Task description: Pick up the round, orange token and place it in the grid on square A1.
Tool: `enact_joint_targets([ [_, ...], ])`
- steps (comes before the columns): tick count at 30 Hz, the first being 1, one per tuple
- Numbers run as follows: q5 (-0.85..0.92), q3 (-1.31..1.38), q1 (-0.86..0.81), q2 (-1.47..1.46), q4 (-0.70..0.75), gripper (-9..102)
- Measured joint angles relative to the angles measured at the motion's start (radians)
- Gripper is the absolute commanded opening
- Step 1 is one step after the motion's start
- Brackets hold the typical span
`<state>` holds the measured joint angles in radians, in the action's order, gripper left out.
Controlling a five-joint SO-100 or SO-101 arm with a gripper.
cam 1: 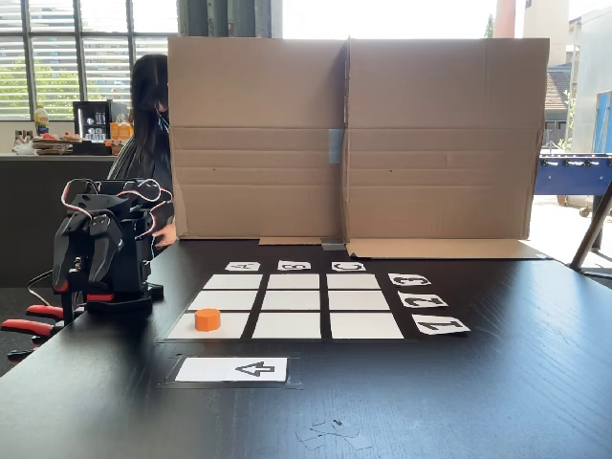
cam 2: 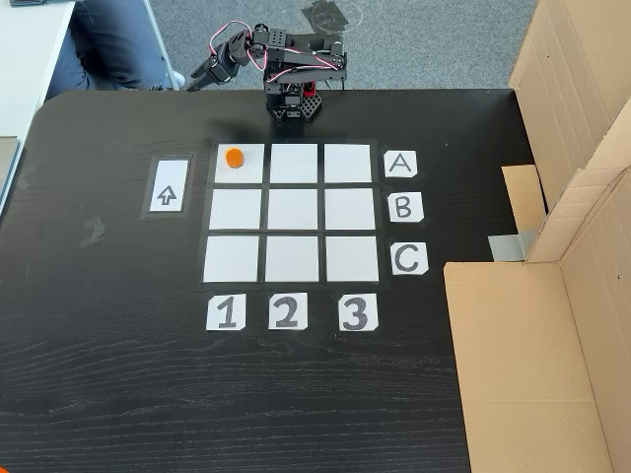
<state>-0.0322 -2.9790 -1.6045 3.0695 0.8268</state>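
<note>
Black wood-grain table [cam 2: 118,394] fills both fixed views, with wide bare surface below the number cards and to the left of the arrow card [cam 2: 167,186]. Cardboard screen [cam 1: 354,134] stands along the far edge in the front fixed view and along the right side in the top-down fixed view, closing off that side. Arm [cam 2: 286,74] sits folded at the table edge just beyond the grid [cam 2: 292,212], its gripper [cam 2: 202,76] hanging out past the edge over the floor; gripper [cam 1: 91,253] points down in the front fixed view, nothing held, the jaws are parted. Token [cam 2: 233,157] lies flat inside square A1 [cam 2: 246,169], the corner cell lining up with the A card [cam 2: 400,164] and the 1 card [cam 2: 226,312], toward its upper left part, clear of the black gaps. Token [cam 1: 207,319] is well apart from the gripper, in the row nearest to the arm base. Other eight cells hold nothing. Person [cam 1: 148,115] sits behind the arm, beside the cardboard.
</note>
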Motion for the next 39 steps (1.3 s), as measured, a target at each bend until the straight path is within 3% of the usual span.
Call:
enact_joint_targets([
  [9,0.005,-0.071,-0.014,0.071,0.049,-1],
  [22,0.005,-0.077,-0.014,0.190,0.304,-1],
  [39,0.005,-0.077,-0.002,0.199,0.314,-1],
])
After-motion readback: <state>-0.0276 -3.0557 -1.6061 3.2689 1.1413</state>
